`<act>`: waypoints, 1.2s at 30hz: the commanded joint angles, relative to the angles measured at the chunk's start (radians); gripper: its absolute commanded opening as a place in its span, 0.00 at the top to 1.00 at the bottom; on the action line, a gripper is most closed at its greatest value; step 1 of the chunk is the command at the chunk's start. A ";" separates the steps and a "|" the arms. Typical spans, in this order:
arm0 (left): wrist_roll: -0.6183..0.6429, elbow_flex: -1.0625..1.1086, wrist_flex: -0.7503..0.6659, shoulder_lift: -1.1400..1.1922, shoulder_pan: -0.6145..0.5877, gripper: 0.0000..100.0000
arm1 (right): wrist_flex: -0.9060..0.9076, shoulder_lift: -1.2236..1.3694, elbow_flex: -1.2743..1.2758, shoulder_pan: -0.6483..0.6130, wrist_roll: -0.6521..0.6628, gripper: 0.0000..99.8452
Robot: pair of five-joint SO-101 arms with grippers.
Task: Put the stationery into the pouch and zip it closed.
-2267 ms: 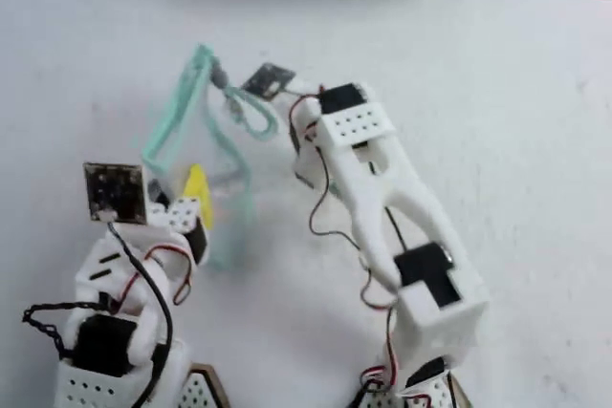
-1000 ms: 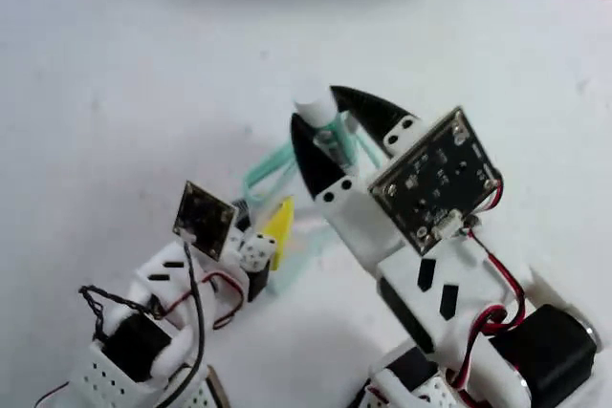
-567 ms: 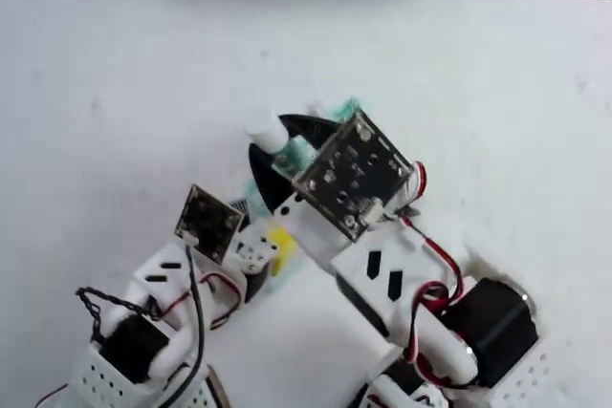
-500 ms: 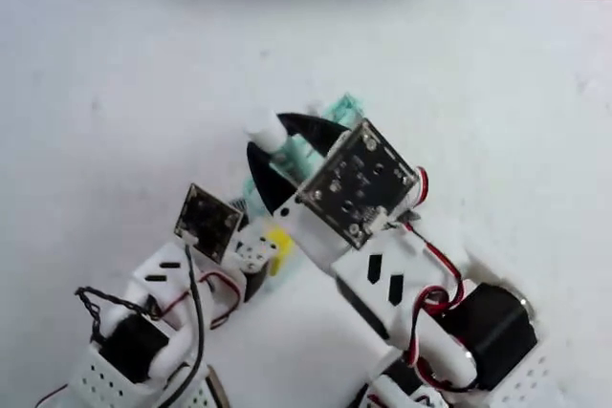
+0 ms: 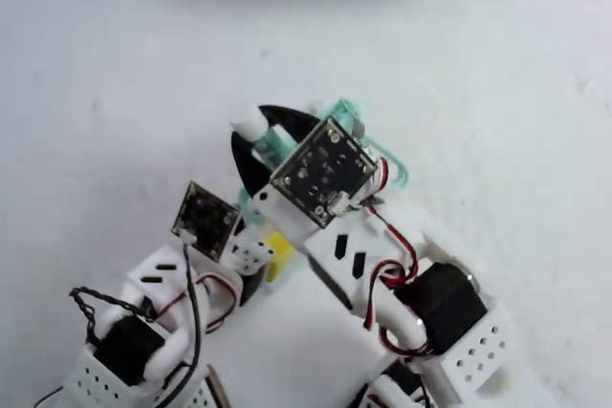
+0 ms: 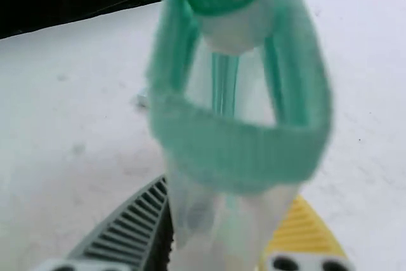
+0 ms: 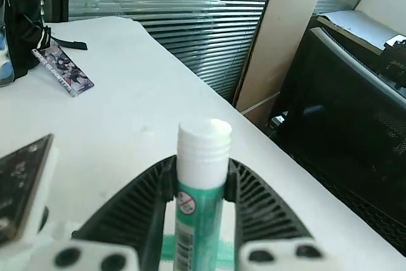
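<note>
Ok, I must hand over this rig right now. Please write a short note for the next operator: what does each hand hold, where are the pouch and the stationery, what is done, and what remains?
The left hand is shut on the pouch, gripping one end of it low over the table.
The right hand is shut on the glue stick, white cap pointing away from the arm, held over the pouch.
Done: glue stick picked up, pouch gripped.
Left to do: put the glue stick into the pouch, then zip it closed. Whether the zip is open, or other items are already inside, cannot be told.
</note>
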 commanded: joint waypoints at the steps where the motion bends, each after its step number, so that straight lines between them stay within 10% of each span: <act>1: 0.011 -0.055 0.005 -0.001 -0.005 0.81 | 0.016 -0.038 0.020 -0.012 -0.011 0.98; 10: 0.012 -0.055 0.005 -0.001 -0.018 0.82 | 0.019 -0.174 0.141 -0.007 -0.005 0.98; 17: 0.012 -0.054 -0.015 -0.001 -0.084 0.82 | 0.073 -0.186 0.137 0.073 -0.009 0.74; 36: -0.006 -0.032 -0.015 -0.061 -0.067 0.95 | 0.203 0.163 -0.207 0.387 -0.150 0.76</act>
